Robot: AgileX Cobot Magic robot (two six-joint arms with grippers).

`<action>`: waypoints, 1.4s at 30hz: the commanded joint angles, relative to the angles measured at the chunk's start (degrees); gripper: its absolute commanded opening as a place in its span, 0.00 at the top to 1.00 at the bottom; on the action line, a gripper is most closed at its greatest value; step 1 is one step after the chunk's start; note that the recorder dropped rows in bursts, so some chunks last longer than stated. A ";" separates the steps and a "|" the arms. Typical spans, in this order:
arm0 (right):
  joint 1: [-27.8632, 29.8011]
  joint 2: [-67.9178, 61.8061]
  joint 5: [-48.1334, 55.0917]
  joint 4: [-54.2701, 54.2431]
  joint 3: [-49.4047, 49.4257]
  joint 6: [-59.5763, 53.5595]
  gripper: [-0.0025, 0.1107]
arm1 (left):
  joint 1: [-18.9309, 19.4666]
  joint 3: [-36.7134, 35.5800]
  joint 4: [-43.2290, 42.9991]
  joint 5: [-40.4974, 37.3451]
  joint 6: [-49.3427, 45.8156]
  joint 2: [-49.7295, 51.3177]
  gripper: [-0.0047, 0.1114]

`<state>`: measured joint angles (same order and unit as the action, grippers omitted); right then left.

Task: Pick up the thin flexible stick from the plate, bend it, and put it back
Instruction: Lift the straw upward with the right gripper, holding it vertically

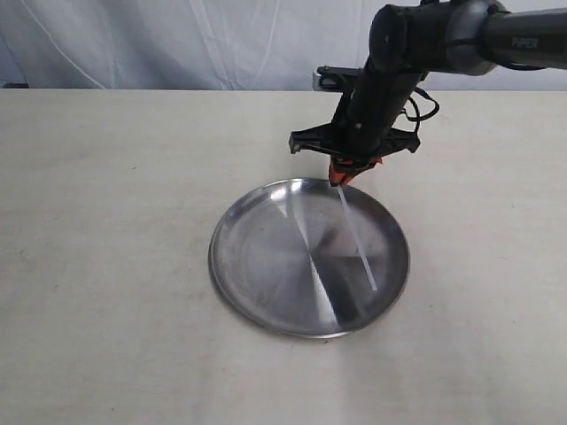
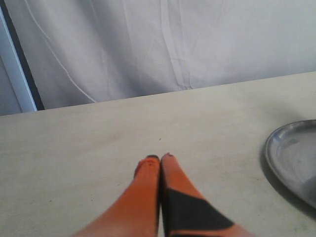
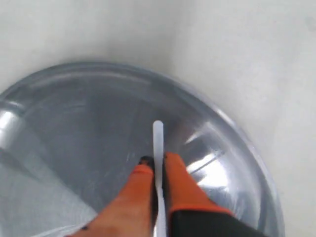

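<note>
Eyes on the plate [image 1: 232,266]: a round, shiny silver metal dish, flat on the pale table [image 1: 106,230] in the middle of the exterior view, with glare streaks fanning across its shallow floor. Over its right half runs the thin flexible stick [image 1: 357,239], a translucent white rod. It looks straight from end to end, slanting from the plate's far rim toward its near right rim.

The right gripper [image 1: 340,180] comes down from the black arm [image 1: 443,35] at the top right. It's poised at that far rim, orange fingers clenched on the stick's upper end. The right wrist view confirms it: the two fingers [image 3: 185,182] are pinched tight on the rod, and a short length of stick [image 3: 158,136] pokes out beyond the tips, with the plate's brushed metal [image 3: 74,113] beneath. The stick's lower end sits over the dish (whether it's touching the metal or hanging just clear, I can't tell).

Over to the other side. The left gripper [image 2: 160,159] shows only in its own wrist view: orange fingertips pressed together with nothing between them, above bare table. The plate's rim [image 2: 276,148] just edges into that picture, well apart from the fingertips, and white cloth [image 2: 148,44] hangs behind the table's far edge.
</note>
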<state>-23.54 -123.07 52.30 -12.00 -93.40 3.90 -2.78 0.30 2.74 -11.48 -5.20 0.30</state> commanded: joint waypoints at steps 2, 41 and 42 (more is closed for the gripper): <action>0.06 5.83 -0.69 -1.45 -0.04 -4.32 0.99 | -0.28 -0.30 -0.06 0.79 0.14 -0.30 0.96; 0.06 35.98 -16.45 -55.72 29.11 -47.63 0.99 | -0.28 17.13 82.61 -25.03 -20.07 24.14 0.96; 0.06 35.98 -15.97 -56.09 29.11 -47.63 0.99 | -0.28 18.41 82.93 -27.92 -22.27 27.89 0.96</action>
<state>-23.54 -87.54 35.25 -66.06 -64.50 -42.19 -2.78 15.94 80.53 -32.62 -16.81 20.52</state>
